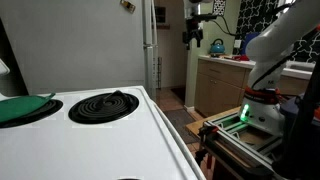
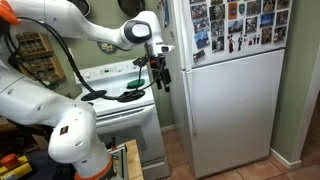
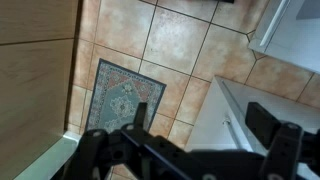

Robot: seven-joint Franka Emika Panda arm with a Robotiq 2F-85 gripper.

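My gripper (image 2: 158,80) hangs in the air, pointing down, close to the left edge of the white fridge (image 2: 230,110) and in front of the stove (image 2: 120,105). In the wrist view the gripper (image 3: 203,122) is open, its two dark fingers (image 3: 265,122) spread wide with nothing between them. Below the gap lie the fridge's white surface (image 3: 240,105) and the tiled floor (image 3: 170,45). In an exterior view the gripper (image 1: 195,36) shows small and far off, beside the fridge (image 1: 149,45).
A patterned rug (image 3: 120,95) lies on the tiles. A wooden cabinet side (image 3: 35,70) stands at the left. The stove top (image 1: 110,125) carries a coil burner (image 1: 103,105) and a green item (image 1: 22,108). A kitchen counter (image 1: 222,80) stands behind my base (image 1: 255,108).
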